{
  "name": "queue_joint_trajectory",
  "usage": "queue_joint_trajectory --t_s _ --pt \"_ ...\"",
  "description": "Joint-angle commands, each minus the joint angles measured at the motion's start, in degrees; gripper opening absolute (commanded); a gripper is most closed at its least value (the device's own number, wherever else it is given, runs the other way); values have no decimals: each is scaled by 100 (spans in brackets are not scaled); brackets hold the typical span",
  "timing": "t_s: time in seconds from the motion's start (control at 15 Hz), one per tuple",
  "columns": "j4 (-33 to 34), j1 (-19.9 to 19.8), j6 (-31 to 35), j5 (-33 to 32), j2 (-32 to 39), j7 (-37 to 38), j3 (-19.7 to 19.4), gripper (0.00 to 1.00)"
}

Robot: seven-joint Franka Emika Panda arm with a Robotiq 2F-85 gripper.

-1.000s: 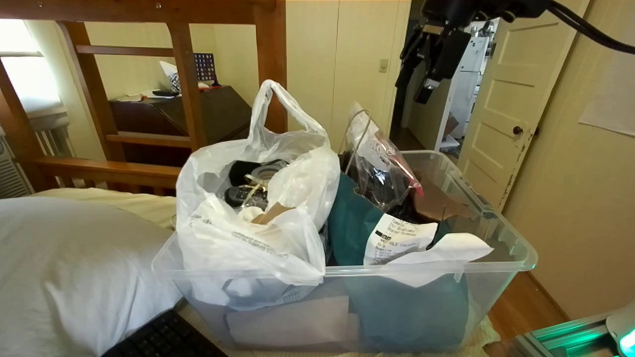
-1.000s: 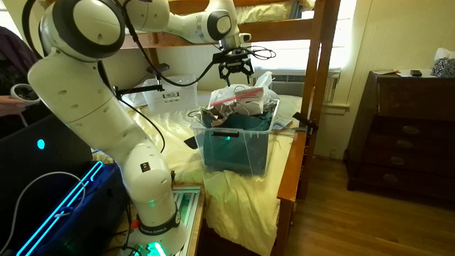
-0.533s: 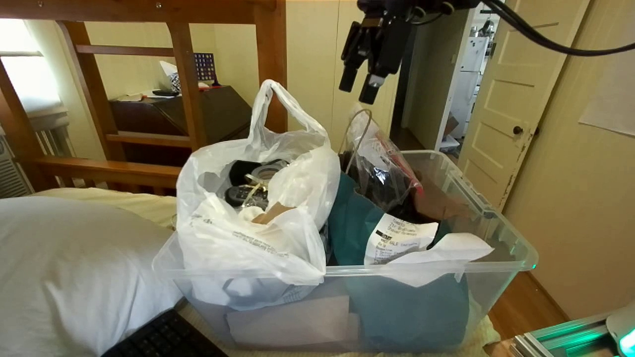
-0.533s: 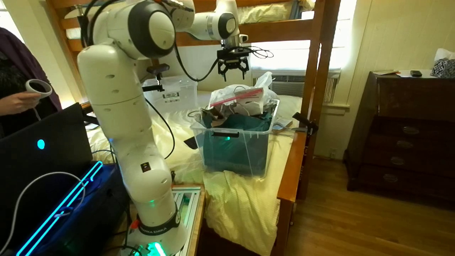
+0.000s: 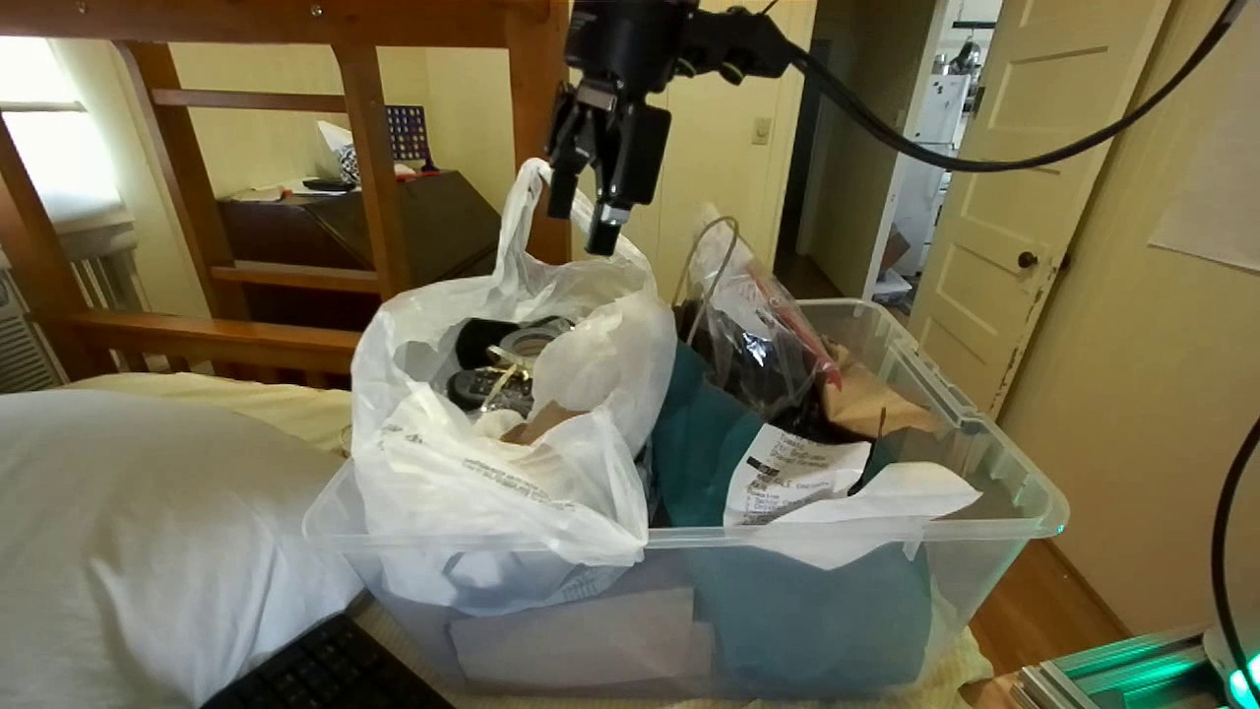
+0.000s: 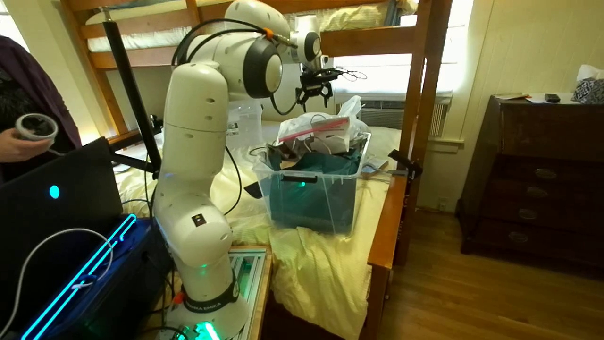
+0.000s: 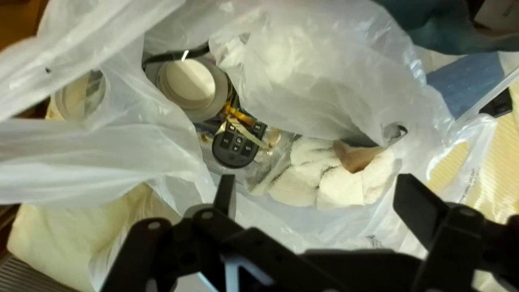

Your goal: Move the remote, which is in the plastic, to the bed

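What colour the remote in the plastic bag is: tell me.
The remote is dark grey to black, with pale markings; the wrist view shows it best.

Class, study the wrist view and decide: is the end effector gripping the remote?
No, the end effector stands open, while the remote lies clear of its jaws inside the white plastic bag.
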Motion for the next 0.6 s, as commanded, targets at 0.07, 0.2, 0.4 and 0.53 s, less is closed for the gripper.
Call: queue_joint_trajectory --t_s 0.07,0.2,0.4,0.53 --pt "271 154 -18 52 170 -159 -123 100" --pt "351 159 -20 55 203 -206 -129 100" --pt "619 335 -79 -145 506 -72 -229 100" --pt "691 478 68 -186 749 180 -364 100"
